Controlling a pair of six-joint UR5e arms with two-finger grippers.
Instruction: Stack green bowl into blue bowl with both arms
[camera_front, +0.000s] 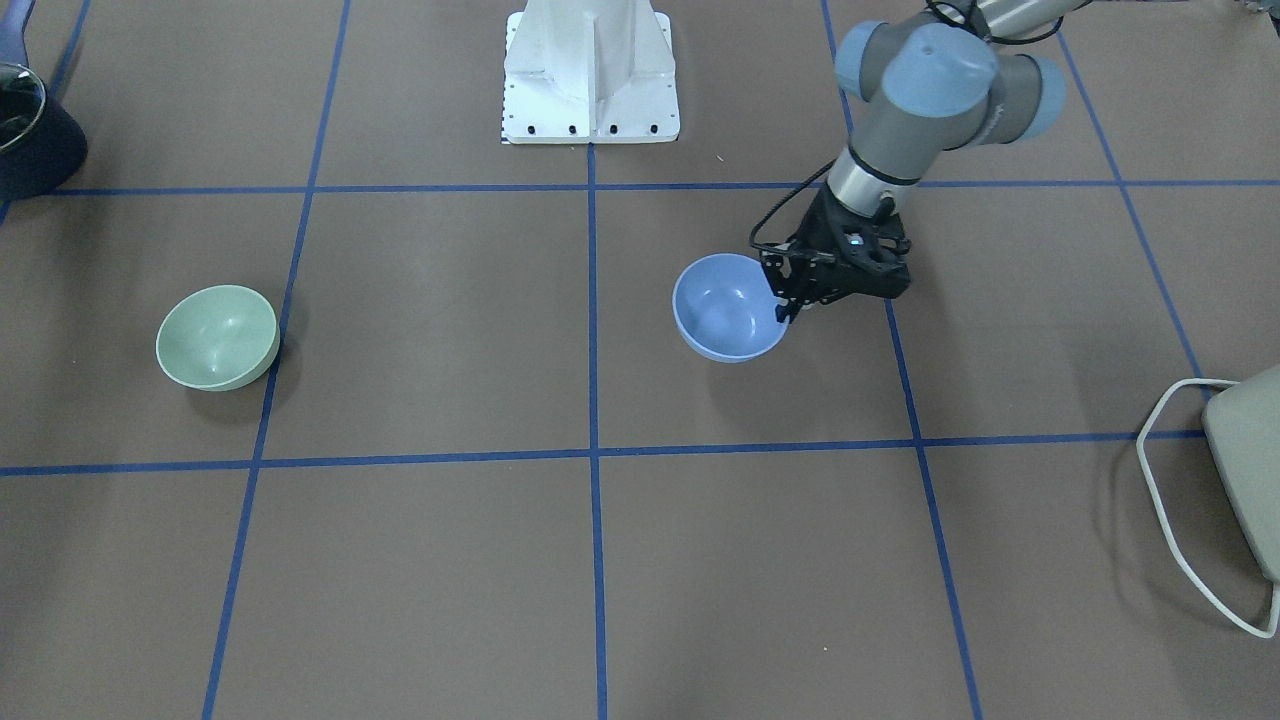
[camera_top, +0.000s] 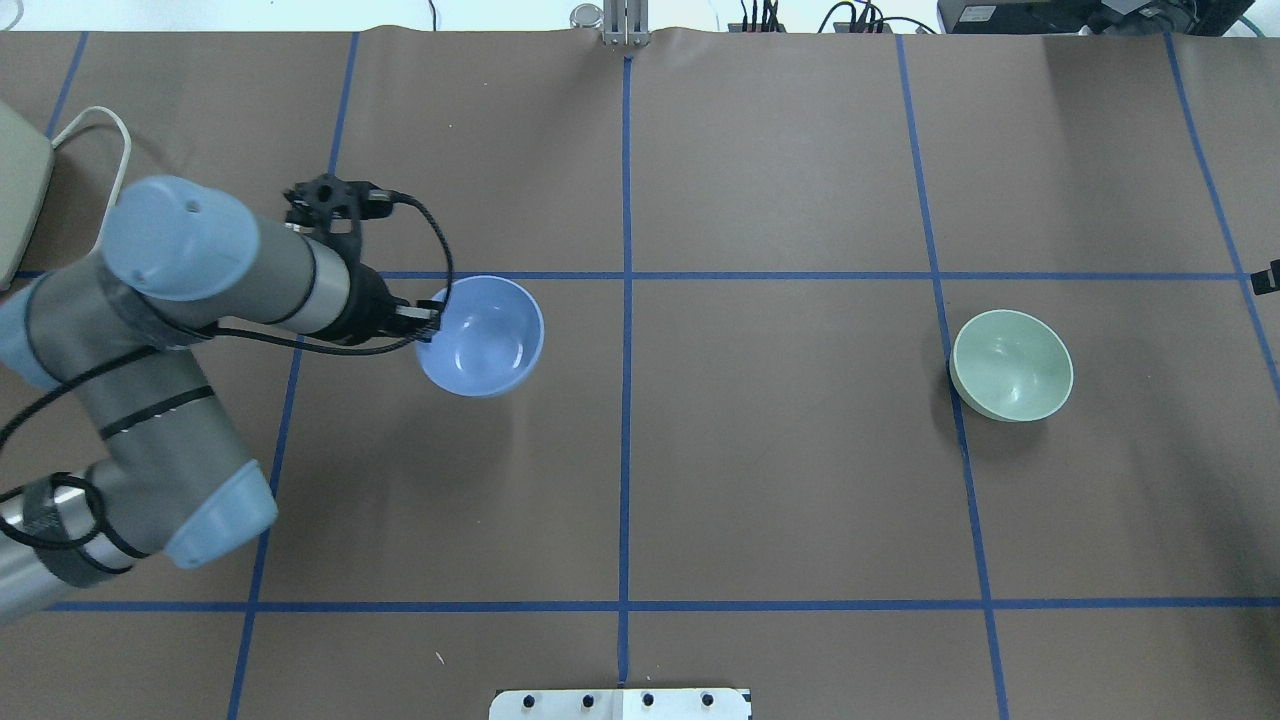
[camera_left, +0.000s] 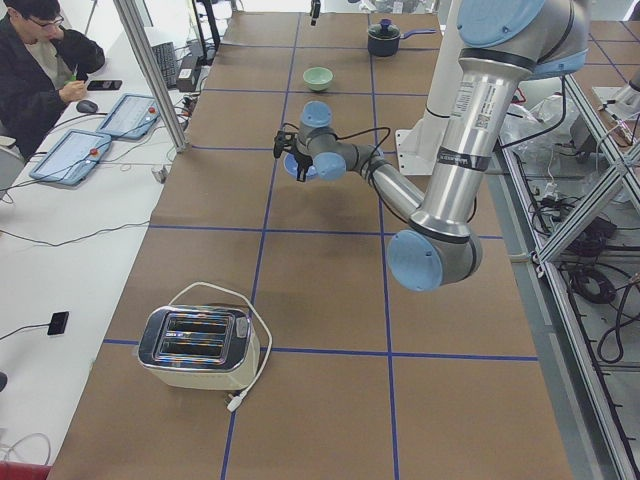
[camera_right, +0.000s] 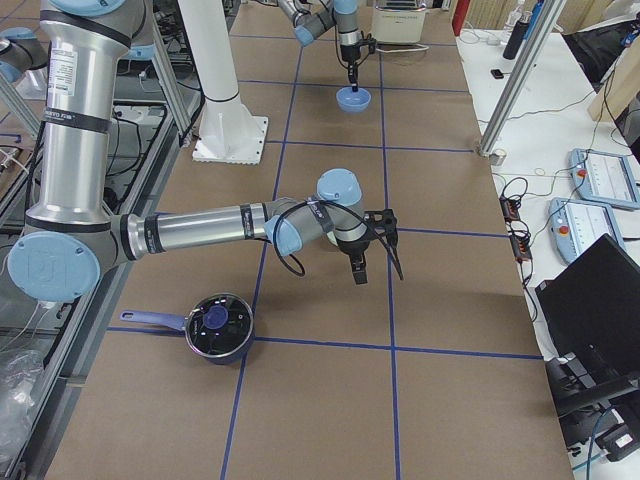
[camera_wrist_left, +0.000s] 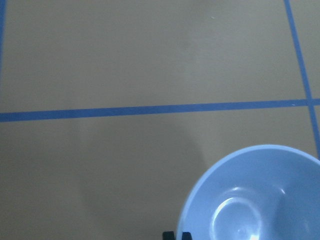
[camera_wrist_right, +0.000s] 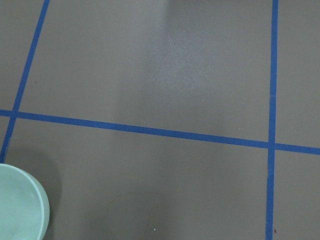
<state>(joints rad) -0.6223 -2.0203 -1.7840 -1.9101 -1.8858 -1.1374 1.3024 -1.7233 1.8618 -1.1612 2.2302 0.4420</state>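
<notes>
The blue bowl is left of the table's centre line, upright. My left gripper is shut on its rim at the side nearest the arm. The left wrist view shows the fingertips pinched together at the rim of the blue bowl. The green bowl sits alone on the right side, upright and empty. Its edge shows low left in the right wrist view. My right gripper points down above the table in the exterior right view. It is open.
A toaster with a white cord stands at the table's left end. A dark pot with a blue handle stands near the right end. The white pedestal is at the robot's side. A seated operator is beyond the far edge.
</notes>
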